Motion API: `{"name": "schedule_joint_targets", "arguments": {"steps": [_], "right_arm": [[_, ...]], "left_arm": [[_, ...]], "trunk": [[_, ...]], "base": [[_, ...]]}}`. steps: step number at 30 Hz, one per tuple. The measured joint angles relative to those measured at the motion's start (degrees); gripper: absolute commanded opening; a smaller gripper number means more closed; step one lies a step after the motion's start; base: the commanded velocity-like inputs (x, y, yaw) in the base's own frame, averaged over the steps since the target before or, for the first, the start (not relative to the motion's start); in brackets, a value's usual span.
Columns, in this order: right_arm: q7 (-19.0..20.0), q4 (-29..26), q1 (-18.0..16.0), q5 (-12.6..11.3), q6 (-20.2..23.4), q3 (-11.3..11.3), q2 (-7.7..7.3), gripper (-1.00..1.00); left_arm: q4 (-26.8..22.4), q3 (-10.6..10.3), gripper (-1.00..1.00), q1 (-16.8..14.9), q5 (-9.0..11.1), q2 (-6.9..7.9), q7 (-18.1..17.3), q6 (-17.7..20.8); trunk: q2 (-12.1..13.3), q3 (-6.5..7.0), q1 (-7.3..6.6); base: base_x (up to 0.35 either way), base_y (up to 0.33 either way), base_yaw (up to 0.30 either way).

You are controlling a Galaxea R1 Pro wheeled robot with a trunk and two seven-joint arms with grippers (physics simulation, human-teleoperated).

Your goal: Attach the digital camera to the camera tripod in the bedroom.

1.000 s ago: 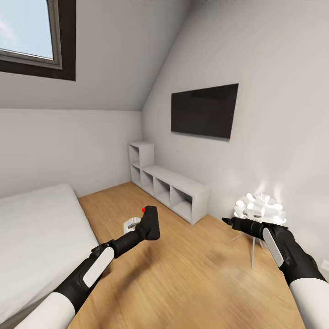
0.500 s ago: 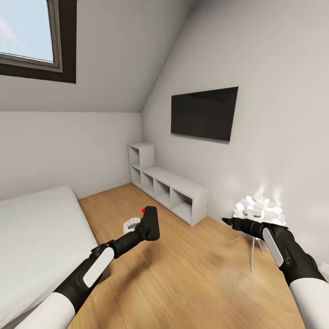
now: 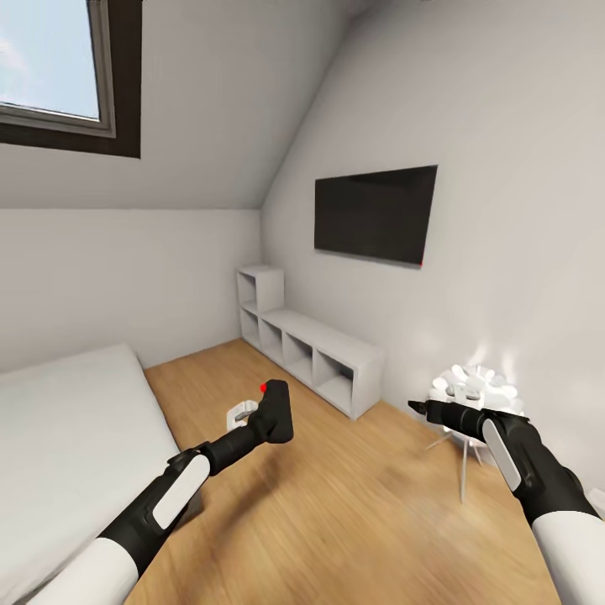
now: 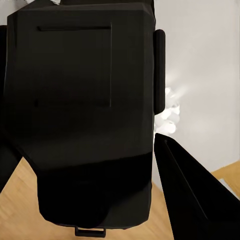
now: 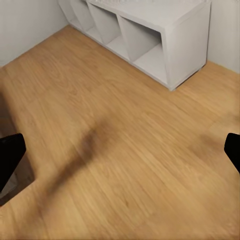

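The left gripper [image 3: 267,427] is clamped on the camera [image 3: 275,410], which sits just left of centre in the lower half of the head view, raised above the floor [image 3: 353,504] with its red mark at the top. In the left wrist view the camera [image 4: 80,115] presents its black back between the fingers [image 4: 192,195], so the grasp looks firm.

The right gripper [image 3: 417,407] is at lower right of the head view, carrying nothing. In the right wrist view its fingertips [image 5: 9,160] sit at the two side edges with bare floor [image 5: 125,130] between them, so it stands released.

The tripod cannot be made out here. The legged object at lower right is the lamp [image 3: 475,386] (white globe on thin legs, not the target). A shelf [image 3: 319,349] runs along the wall under the TV [image 3: 376,214]; the bed [image 3: 67,428] occupies the lower left.

The step in hand appears to be a search and approach inside the bedroom. To do it well:

- Hold the camera level and clear of the bed and shelf while the base turns.
- Keep the grasp unchanged; a slip would likely spoil the mounting alignment.
- Locate the tripod before extending either arm.
- Keep the right arm free, probably to steady the tripod head.
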Motion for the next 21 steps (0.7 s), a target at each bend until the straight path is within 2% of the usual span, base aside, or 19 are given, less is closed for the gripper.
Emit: {"name": "schedule_joint_targets", "arguments": {"steps": [12, 17, 20, 21], "right_arm": [[-0.1, 1.3, 0.0, 0.0, -0.1, 0.0, -0.02, 1.00], [-0.3, 9.7, 0.0, 0.6, -1.3, 0.0, -0.04, 1.00], [-0.4, 15.1, 0.0, 2.6, -3.5, 0.0, 0.04, 1.00], [-0.5, 17.9, 0.0, 3.9, -5.1, 0.0, 0.09, 1.00]], "left_arm": [[0.0, -0.1, -1.00, 0.0, 0.0, 0.19, 0.2, 0.0], [4.1, -0.1, -1.00, 0.0, 0.0, 0.32, 1.0, 0.1], [7.3, -0.1, -1.00, 0.0, 0.0, 0.85, 2.2, 0.1], [9.3, -0.1, -1.00, 0.0, -0.1, 1.32, 3.1, 0.2]], "trunk": [[4.8, 2.15, -2.64], [6.8, 3.05, -3.73], [8.0, 3.59, -4.39], [8.4, 3.76, -4.61]], "base": [[0.000, 0.000, 0.000], [0.000, 0.000, 0.000], [0.000, 0.000, 0.000], [0.000, 0.000, 0.000]]}}
